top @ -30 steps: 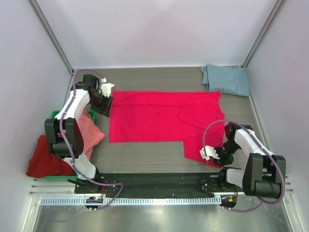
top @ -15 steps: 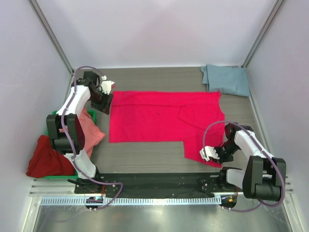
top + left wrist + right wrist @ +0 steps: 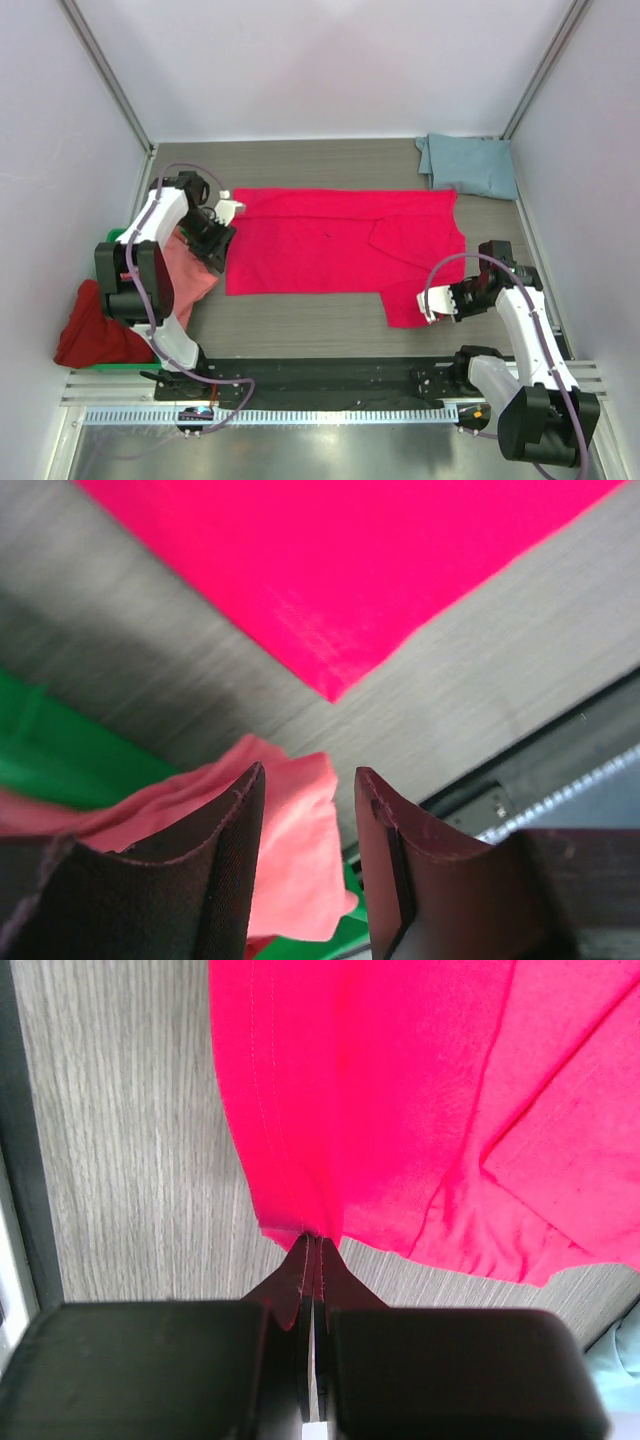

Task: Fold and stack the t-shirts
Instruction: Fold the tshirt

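Early stage, by my reading. Blue-grey shirt (image 3: 468,165) lies folded at the far right corner of the bench (image 3: 330,320), the only one that looks done. Crimson shirt (image 3: 330,240) is spread flat mid-bench, with one flap turned in on its right side. Right claw (image 3: 311,1245) is clenched on its near right hem. Left claw (image 3: 308,772) is released, grasping nothing, just off the shirt's near left corner. Salmon shirt (image 3: 185,275) and dark red shirt (image 3: 95,330) are heaped at the green bin (image 3: 112,238), unfolded. No stack yet.
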Motion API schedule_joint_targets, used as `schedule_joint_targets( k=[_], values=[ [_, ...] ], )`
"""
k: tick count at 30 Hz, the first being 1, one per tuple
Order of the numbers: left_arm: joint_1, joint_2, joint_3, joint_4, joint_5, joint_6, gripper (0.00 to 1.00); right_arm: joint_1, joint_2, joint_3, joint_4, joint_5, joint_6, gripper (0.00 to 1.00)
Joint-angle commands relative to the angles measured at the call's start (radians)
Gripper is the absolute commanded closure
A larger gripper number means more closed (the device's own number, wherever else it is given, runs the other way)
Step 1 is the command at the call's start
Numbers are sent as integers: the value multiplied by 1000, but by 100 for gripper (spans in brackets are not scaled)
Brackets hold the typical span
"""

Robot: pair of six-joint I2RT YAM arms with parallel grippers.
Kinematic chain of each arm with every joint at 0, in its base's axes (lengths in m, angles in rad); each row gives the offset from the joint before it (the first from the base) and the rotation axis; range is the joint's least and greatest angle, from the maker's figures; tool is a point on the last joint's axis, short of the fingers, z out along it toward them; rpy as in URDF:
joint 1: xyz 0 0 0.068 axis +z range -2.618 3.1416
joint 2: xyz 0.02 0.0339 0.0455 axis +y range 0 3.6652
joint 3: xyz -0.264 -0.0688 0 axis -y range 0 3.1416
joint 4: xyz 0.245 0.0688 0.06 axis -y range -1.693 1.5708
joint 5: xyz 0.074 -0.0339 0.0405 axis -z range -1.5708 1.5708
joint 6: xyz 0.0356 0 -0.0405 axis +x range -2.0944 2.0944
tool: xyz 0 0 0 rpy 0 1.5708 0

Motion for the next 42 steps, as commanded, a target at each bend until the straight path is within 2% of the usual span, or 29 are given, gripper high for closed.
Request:
schedule_joint_targets(
  k=[1, 10, 13, 23, 35, 42],
  values=[
    [2, 64, -7, -95, 72, 54, 58, 3, -32, -19, -15, -30, -2, 99],
    [-53, 193, -1, -83, 63, 51, 56, 3, 6, 1, -6, -16, 4, 99],
    [-59, 217, -18, -43, 36, 33, 50, 3, 17, 4, 9, -19, 4, 99],
    [-70, 270, -27, 15, -4, -7, 51, 3, 45, 23, 15, -17, 32, 99],
    [-111, 283, -68, 12, -33, -9, 54, 3, 48, 12, 38, -14, 67, 99],
    [-121, 311, -85, 49, -71, -33, 66, 3, 29, -3, 48, -13, 70, 99]
  ],
)
